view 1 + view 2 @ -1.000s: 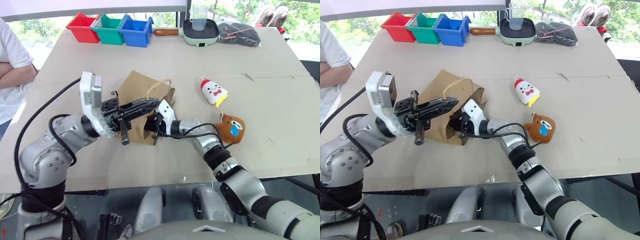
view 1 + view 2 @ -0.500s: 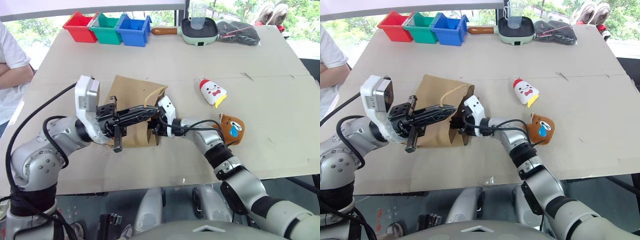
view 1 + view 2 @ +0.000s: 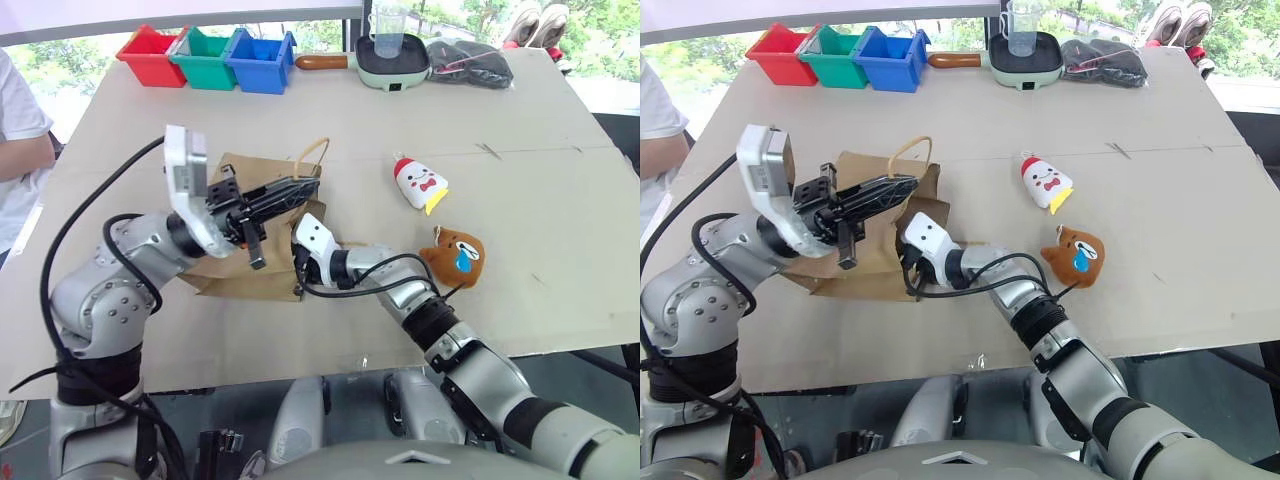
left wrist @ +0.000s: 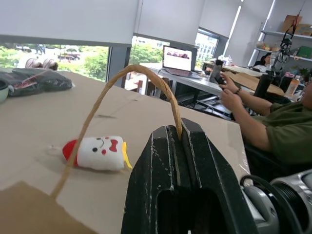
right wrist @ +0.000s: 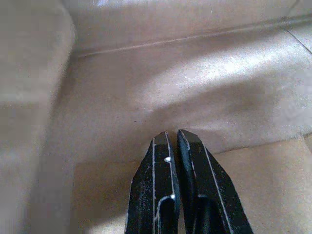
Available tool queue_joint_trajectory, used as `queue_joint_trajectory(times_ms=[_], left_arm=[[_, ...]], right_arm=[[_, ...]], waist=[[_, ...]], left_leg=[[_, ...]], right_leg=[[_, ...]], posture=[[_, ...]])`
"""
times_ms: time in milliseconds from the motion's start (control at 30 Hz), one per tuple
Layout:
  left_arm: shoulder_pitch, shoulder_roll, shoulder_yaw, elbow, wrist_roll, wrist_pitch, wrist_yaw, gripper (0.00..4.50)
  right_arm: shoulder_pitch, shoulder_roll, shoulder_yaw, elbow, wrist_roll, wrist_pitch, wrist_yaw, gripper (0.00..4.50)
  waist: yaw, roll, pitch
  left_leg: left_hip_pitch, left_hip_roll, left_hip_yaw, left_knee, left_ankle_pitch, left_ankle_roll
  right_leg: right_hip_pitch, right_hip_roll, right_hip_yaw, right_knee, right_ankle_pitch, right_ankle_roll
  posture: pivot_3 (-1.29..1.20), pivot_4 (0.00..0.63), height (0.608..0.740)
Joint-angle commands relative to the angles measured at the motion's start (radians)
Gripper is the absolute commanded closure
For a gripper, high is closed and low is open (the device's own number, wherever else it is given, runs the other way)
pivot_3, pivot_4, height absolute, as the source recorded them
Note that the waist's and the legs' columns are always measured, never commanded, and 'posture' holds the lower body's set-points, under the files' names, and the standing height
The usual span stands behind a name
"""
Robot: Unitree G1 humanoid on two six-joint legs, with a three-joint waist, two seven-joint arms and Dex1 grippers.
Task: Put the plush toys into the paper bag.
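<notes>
I see my left end effector clenched on the paper bag's handle at frame centre-left; my right end effector is clenched inside the bag mouth.

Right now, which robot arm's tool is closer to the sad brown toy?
Right. The right tool sits at the paper bag, nearer the brown toy; the left tool is higher, pinching the bag's handle.
</notes>
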Motion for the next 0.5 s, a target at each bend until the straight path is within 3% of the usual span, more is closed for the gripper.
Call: queue_joint_trajectory(times_ms=[33, 400, 500], left_arm=[[-0.042, -0.022, 0.034, 0.001, 0.019, -0.066, 0.014, 4.50], [-0.105, -0.025, 0.090, 0.048, 0.026, -0.103, 0.046, 4.50], [-0.097, -0.020, 0.099, 0.047, 0.023, -0.105, 0.040, 4.50]], right_arm=[[0.013, 0.045, 0.026, 0.117, -0.079, 0.000, -0.067, 4.49], [0.000, 0.063, 0.042, 0.150, -0.118, 0.013, -0.104, 4.49], [-0.016, 0.061, 0.057, 0.143, -0.163, 0.065, -0.182, 4.49]], waist=[[0.000, 0.000, 0.000], [0.005, 0.001, -0.002], [0.005, 0.002, -0.003]], left_leg=[[0.000, 0.000, 0.000, 0.000, 0.000, 0.000], [0.002, 0.000, -0.001, 0.000, 0.002, -0.003], [0.002, 0.000, -0.001, 0.000, 0.002, -0.003]], right_leg=[[0.000, 0.000, 0.000, 0.000, 0.000, 0.000], [0.001, 0.001, 0.001, 0.001, 0.000, 0.000], [0.001, 0.001, 0.001, 0.001, 0.000, 0.000]], posture=[[0.00, 0.150, 0.740], [0.00, 0.150, 0.740], [0.00, 0.150, 0.740]])
